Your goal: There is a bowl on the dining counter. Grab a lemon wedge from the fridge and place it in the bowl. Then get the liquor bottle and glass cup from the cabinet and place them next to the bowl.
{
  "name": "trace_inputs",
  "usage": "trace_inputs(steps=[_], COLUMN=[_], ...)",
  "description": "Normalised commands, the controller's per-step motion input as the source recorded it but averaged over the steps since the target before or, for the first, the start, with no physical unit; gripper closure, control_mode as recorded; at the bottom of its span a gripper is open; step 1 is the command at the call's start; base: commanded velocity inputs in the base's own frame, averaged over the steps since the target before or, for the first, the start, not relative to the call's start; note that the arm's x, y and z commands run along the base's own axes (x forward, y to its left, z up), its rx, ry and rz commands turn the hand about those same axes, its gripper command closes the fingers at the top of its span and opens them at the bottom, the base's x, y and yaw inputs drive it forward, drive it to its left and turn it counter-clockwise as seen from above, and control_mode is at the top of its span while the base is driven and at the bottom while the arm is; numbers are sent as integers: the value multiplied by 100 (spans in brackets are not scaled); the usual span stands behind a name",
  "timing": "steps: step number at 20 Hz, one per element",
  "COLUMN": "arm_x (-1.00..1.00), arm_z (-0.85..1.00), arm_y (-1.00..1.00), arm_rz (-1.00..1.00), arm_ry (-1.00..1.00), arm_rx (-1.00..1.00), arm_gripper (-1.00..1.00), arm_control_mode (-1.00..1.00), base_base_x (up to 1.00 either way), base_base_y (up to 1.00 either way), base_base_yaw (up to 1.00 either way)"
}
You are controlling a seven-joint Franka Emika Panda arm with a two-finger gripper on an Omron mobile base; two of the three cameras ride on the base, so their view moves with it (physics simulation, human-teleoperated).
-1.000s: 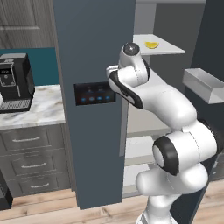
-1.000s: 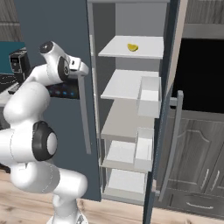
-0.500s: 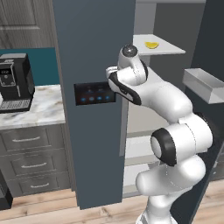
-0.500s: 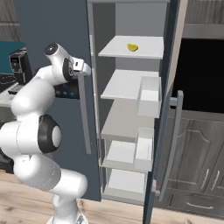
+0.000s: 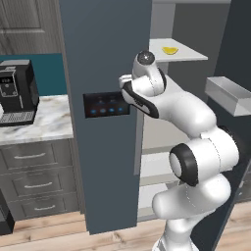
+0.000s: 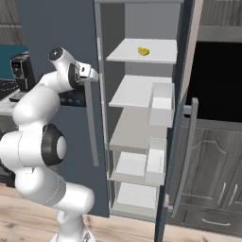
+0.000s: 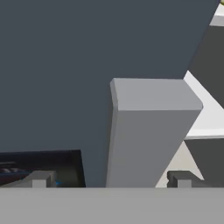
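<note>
A yellow lemon wedge (image 5: 170, 50) (image 6: 143, 51) lies on the top shelf (image 6: 142, 52) of the open fridge. My gripper (image 6: 92, 74) (image 5: 123, 84) is at the top of the long grey handle (image 6: 91, 124) (image 7: 148, 131) on the left fridge door (image 5: 103, 49). Its jaws are open. In the hand view the gripper (image 7: 109, 180) has one fingertip on either side of the handle. The wedge lies up and to the right of the gripper, well apart from it. The bowl, the liquor bottle and the glass cup are out of view.
The fridge's right door (image 6: 182, 118) stands open with white bins (image 6: 162, 104) on its inner side. A black coffee machine (image 5: 17, 90) stands on the marble counter (image 5: 34, 122) left of the fridge, above grey drawers (image 5: 34, 176). A dark oven front (image 6: 217, 80) is at the right.
The gripper has stayed at the door handle with its jaws open. The arm's lower links have swung a little. The lemon wedge has not moved.
</note>
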Motion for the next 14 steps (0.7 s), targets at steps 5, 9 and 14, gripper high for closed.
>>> trace_inputs(steps=[5, 9, 14], arm_x=[7, 1, 1], arm_z=[-12, -13, -16], arm_y=[-19, -20, -19], arm_rz=[3, 4, 7], arm_ry=[0, -1, -3], arm_rx=[1, 1, 2], arm_gripper=[-100, -100, -100], arm_control_mode=[-100, -100, -100], base_base_x=[0, 0, 0], base_base_y=[0, 0, 0], base_base_yaw=[0, 0, 0])
